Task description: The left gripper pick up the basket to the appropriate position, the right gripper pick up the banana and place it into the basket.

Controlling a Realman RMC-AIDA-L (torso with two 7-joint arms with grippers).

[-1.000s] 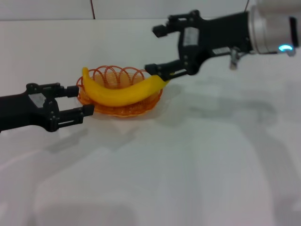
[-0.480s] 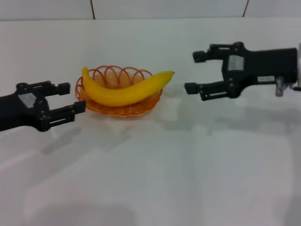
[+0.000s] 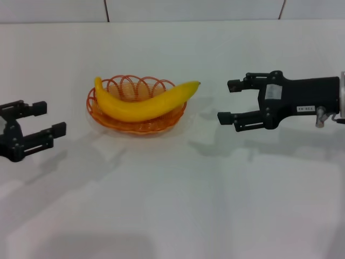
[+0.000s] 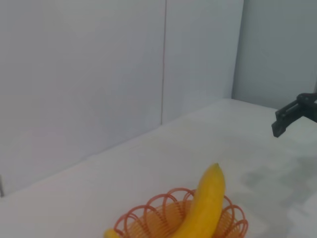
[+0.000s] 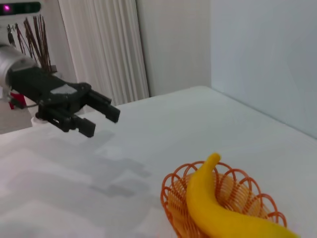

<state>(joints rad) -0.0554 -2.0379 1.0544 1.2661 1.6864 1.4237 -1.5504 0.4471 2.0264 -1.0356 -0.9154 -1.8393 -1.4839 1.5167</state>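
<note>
The yellow banana (image 3: 143, 101) lies across the orange wire basket (image 3: 108, 121) on the white table, its tips reaching over the rim. The left wrist view shows the same banana (image 4: 204, 207) and basket (image 4: 148, 214), as does the right wrist view, where the banana (image 5: 213, 206) rests in the basket (image 5: 173, 196). My left gripper (image 3: 46, 120) is open at the far left, apart from the basket, and it appears in the right wrist view (image 5: 101, 116). My right gripper (image 3: 229, 101) is open to the right of the banana, holding nothing.
The white table (image 3: 172, 205) stretches out in front of the basket. A grey wall with panel seams (image 4: 163, 59) stands behind it. White curtains (image 5: 104, 44) hang beyond the left arm.
The right gripper drew back to the right. My left gripper pulled away leftward from the basket. The banana and basket stayed put.
</note>
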